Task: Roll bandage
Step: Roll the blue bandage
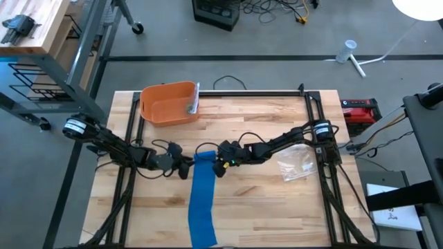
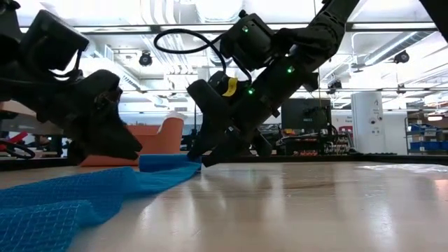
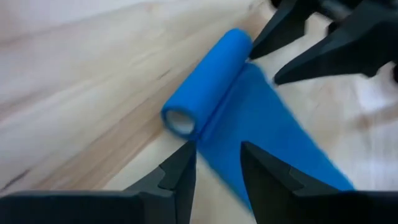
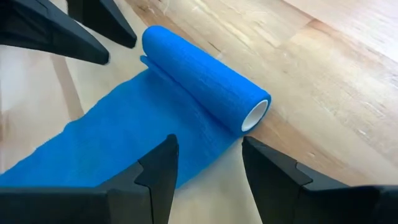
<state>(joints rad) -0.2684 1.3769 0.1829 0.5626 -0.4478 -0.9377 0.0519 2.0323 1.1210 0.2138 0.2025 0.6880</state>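
A blue bandage lies on the wooden table. Its rolled-up part (image 1: pixel 205 157) is a short cylinder with a white core (image 4: pixel 255 116), and it rests on its side. The loose strip (image 1: pixel 202 207) runs flat from the roll to the table's near edge. My left gripper (image 1: pixel 184 169) stands open at the roll's left end, its fingers (image 3: pixel 180 171) over the strip's left edge. My right gripper (image 1: pixel 220 166) stands open at the roll's right end, its fingers (image 4: pixel 158 165) over the strip's right edge, just short of the roll (image 4: pixel 202 81). My left gripper slants down from the table's left; whether its fingertips (image 2: pixel 129 150) touch the strip, I cannot tell. My right gripper slants down from the table's right; its fingertips (image 2: pixel 199 155) stand at the roll's end (image 2: pixel 168 162), and I cannot tell whether they touch it.
An orange bin (image 1: pixel 168 104) stands at the far left of the table. A clear plastic bag (image 1: pixel 296 164) lies to the right, under the right arm. Black frame rails (image 1: pixel 315 117) run along the table's sides. Bare wood lies on either side of the strip.
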